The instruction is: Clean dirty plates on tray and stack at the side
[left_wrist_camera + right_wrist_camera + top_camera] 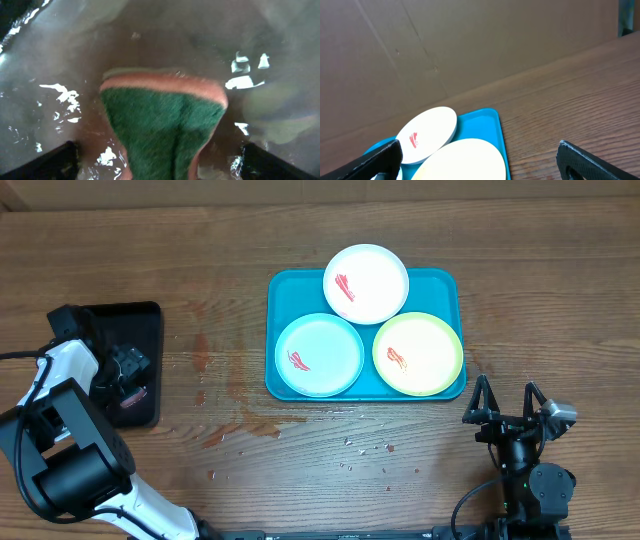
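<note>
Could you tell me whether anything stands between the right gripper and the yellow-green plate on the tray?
Nothing visible does. Only bare wooden table and the raised rim of the tray lie between the open right gripper and the yellow-green plate, the nearest of the three.

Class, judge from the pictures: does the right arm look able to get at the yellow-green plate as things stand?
Probably yes. The right gripper stands open beside the tray, off its right corner, with nothing between it and the yellow-green plate.
</note>
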Tool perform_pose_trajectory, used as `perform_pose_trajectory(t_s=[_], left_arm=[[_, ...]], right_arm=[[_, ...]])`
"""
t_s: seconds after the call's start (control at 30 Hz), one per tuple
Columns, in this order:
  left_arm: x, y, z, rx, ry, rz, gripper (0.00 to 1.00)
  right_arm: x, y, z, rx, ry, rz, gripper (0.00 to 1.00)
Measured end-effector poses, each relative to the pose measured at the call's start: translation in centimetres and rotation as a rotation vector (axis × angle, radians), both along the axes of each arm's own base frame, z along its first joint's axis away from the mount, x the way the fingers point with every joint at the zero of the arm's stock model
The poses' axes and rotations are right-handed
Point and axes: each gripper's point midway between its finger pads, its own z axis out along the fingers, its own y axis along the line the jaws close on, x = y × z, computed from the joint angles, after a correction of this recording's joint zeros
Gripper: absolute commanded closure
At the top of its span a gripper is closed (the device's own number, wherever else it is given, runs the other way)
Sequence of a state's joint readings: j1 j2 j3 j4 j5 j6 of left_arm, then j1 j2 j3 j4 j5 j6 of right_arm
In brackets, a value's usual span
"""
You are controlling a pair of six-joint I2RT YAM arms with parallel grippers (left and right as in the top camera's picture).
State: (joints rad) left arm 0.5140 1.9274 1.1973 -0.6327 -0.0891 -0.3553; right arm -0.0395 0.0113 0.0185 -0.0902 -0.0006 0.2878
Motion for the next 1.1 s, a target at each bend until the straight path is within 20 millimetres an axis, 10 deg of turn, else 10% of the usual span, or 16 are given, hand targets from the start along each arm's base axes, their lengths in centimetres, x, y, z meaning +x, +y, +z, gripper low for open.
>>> perform_pose_trajectory(t_s=[0.13, 0.17, 0.5, 0.9, 0.97, 1.1], left_arm=[[0.3, 0.1, 0.0, 0.007, -0.009, -0.007, 0.93], [0.3, 0.1, 0.0, 0.007, -0.008, -0.011, 0.96], [-1.7, -0.2, 2.1, -0.022, 0.134, -0.019, 0.96], [3.1, 2.6, 18.0, 0.130, -0.165, 0.071, 0.96], [3.3, 2.7, 18.0, 0.135, -0.179, 0.075, 0.96], [2.6, 1.5, 11.0, 0.059, -0.090, 0.066, 0.96]], right_arm=[[0.0, 0.0, 0.0, 0.000, 0.000, 0.000, 0.00], [0.0, 0.0, 0.0, 0.000, 0.000, 0.000, 0.00], [0.0, 0.0, 0.0, 0.000, 0.000, 0.000, 0.00], [0.0, 0.0, 0.0, 0.000, 0.000, 0.000, 0.00], [0.0, 0.0, 0.0, 0.000, 0.000, 0.000, 0.00], [0.0, 0.0, 0.0, 0.000, 0.000, 0.000, 0.00]])
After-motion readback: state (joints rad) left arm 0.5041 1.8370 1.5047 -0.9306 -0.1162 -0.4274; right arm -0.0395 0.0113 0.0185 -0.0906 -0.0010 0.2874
